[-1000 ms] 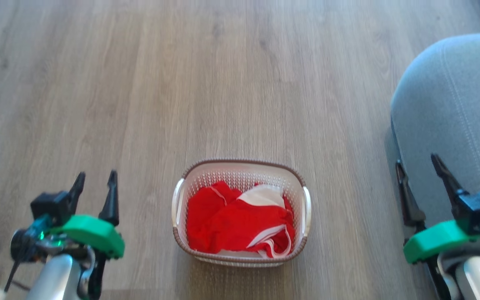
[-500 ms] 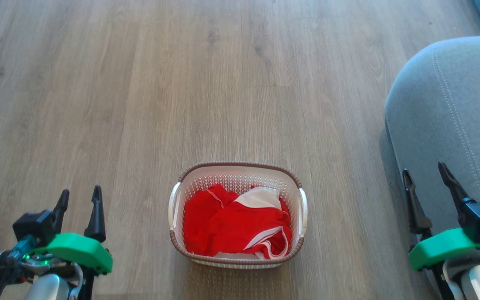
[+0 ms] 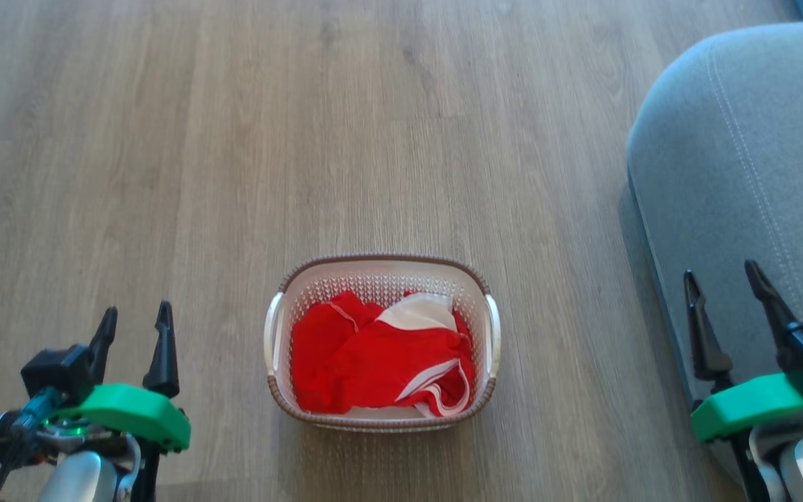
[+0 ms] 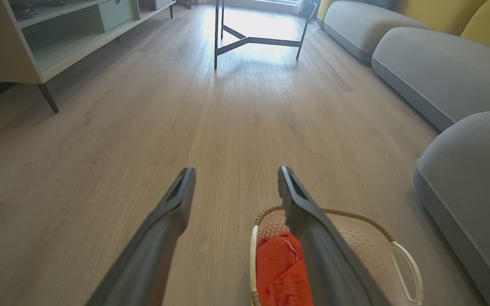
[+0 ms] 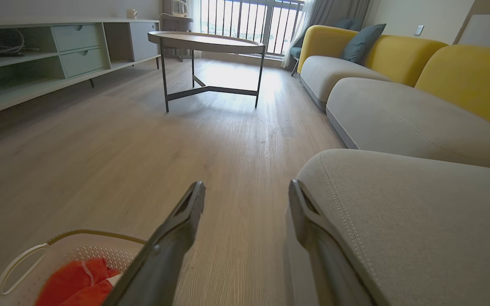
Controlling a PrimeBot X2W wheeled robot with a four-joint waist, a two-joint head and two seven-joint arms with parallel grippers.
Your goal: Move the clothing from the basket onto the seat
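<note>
The cream perforated basket (image 3: 279,307) with a brown rim stands on the wooden floor in the lower middle of the head view. Red clothing (image 3: 373,362) with white trim and a white piece (image 3: 419,317) lies crumpled inside it. The grey seat (image 3: 729,160) rises at the right. My left gripper (image 3: 134,317) hangs open at the lower left, well left of the basket, holding nothing. My right gripper (image 3: 721,275) is open at the lower right, over the seat's front edge. In the wrist views the basket (image 4: 355,225) (image 5: 79,244) and the seat (image 4: 474,170) (image 5: 398,212) appear beyond the fingers.
Light wooden floor (image 3: 373,125) spreads around the basket. A round coffee table (image 5: 206,40) on dark legs stands further off. A pale low cabinet (image 5: 36,55) runs along the left wall. More grey sofa cushions (image 5: 398,114) with yellow backs (image 5: 462,76) line the right.
The head camera has shifted, so the basket and seat sit slightly further left and higher in the picture. Both grippers stay open.
</note>
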